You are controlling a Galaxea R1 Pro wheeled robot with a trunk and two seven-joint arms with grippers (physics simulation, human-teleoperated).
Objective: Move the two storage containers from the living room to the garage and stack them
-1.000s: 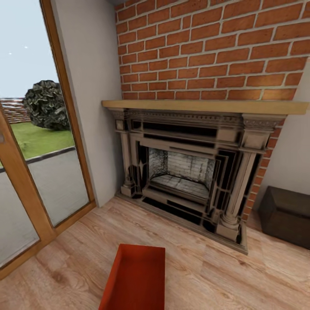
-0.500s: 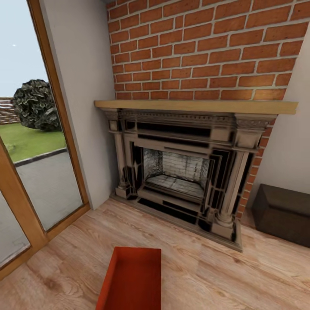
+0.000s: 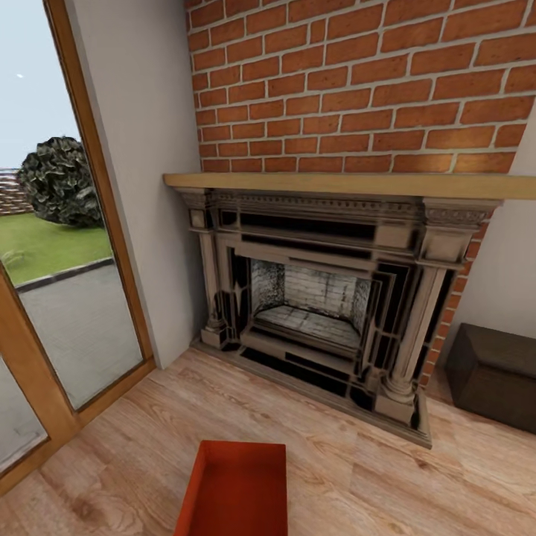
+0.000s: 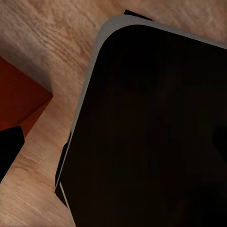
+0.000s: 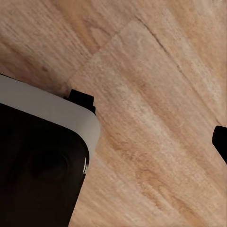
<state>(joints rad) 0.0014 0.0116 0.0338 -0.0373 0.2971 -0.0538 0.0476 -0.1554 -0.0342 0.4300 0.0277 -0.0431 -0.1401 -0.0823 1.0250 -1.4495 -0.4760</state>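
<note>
**A:** Shifted a bit since half a second back, whole view at once, so camera motion and not the stuff in the room. Fireplace (image 3: 320,313) slid slightly right and down in the head view, storage container (image 3: 234,491) along with it, same spot on the planks relative to the hearth.

**B:** Agreed. Red-orange, open-topped, sitting flat on the light wood floor (image 3: 417,484) at the near edge of the head view, near end cut off by the frame. Well clear of the hearth, roughly in front of its left half.

**A:** Orange corner of storage container also peeking into the left wrist view (image 4: 21,101), resting on planks beside a big dark rounded robot part.

**B:** Pincers though? Can't tell for either. Just dark slivers at the wrist view edges, no clear look at the gap.

**A:** Rest of the scene: brick wall (image 3: 357,82) above a wooden mantel (image 3: 335,184), glass door (image 3: 59,246) far left with lawn and a bush outside, dark brown chest (image 3: 495,376) far right.
</note>
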